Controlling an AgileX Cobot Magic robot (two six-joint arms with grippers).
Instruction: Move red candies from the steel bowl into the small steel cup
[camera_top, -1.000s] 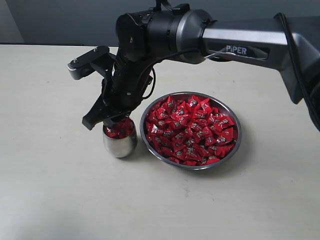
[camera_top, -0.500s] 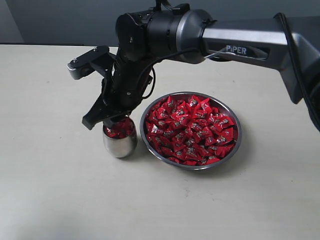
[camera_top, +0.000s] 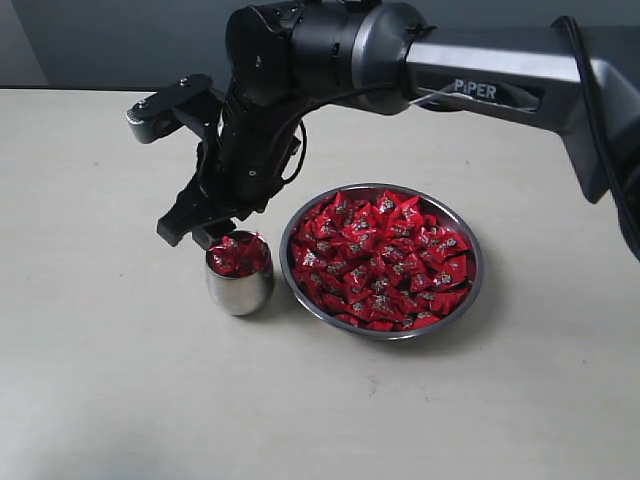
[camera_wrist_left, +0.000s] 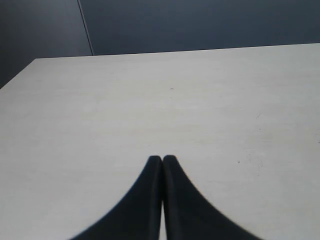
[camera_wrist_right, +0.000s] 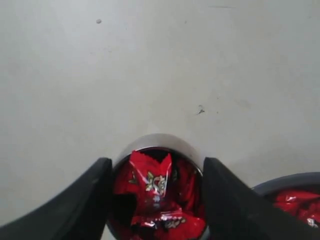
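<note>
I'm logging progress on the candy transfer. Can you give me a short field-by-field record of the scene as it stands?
small steel cup: upright on the table, beside the bowl, filled to the rim with red candies
steel bowl: holds many red candies
right pincer: open, empty, just above the cup
left pincer: shut, empty, over bare table
</note>
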